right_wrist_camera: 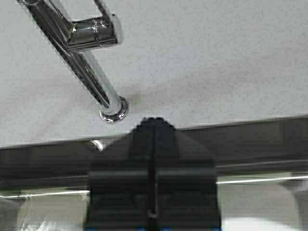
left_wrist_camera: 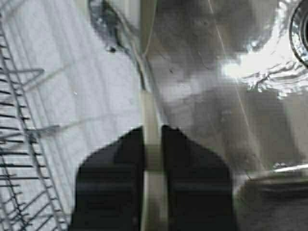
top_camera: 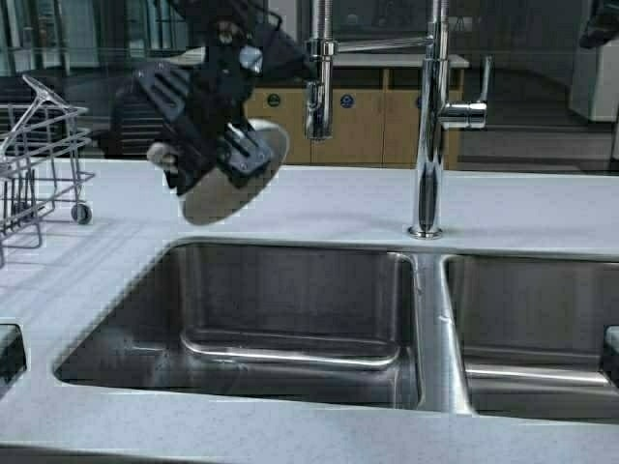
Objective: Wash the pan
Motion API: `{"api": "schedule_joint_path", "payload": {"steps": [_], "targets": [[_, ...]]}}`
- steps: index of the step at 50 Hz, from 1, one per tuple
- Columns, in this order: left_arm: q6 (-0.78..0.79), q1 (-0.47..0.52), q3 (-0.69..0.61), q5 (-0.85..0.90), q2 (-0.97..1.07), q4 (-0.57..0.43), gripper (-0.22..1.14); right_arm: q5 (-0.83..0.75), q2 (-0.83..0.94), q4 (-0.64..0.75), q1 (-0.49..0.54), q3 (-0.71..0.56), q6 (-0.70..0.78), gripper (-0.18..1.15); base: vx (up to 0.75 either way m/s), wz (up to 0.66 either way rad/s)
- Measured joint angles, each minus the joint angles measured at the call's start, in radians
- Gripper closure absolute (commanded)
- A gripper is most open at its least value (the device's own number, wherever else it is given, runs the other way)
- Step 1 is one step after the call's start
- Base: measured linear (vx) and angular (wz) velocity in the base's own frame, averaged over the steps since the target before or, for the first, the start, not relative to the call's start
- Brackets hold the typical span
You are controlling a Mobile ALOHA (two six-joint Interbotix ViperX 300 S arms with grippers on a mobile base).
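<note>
Presently I hold the pan (top_camera: 235,174) in my left gripper (top_camera: 227,150), up in the air above the back-left part of the left sink basin (top_camera: 290,309).

My left fingers (left_wrist_camera: 110,187) are clamped on its pale rim, long axis running straight out between them; the pan hangs tilted on edge, just left of the spray head (top_camera: 318,97). My right gripper (right_wrist_camera: 153,144) is pressed closed on nothing, up in the air, well right of the faucet. Judgement: the left arm is nearer and must carry the pan leftward to the dish rack.
</note>
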Motion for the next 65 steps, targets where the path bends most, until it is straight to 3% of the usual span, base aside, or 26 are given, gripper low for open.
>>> {"api": "schedule_joint_path", "payload": {"steps": [6,21,33,53,65], "targets": [[0.104,0.074,-0.002,0.020,-0.110,0.017,0.89,0.000,0.000,0.002,-0.003,0.000,0.000,0.92,0.00,0.00],[0.350,0.373,0.021,-0.028,-0.316,0.017,0.89,-0.009,0.000,0.005,0.025,0.000,-0.011,0.92,0.00,0.00],[0.374,0.591,0.067,-0.094,-0.383,0.017,0.89,-0.014,0.000,0.005,0.035,0.000,-0.011,0.92,0.01,0.02],[0.407,0.767,0.230,-0.284,-0.393,0.017,0.89,-0.015,-0.002,0.003,0.052,0.000,-0.012,0.92,0.01,0.05],[0.407,0.919,0.238,-0.383,-0.367,0.018,0.89,-0.015,0.000,0.003,0.052,0.000,-0.012,0.92,0.01,0.06]]}}
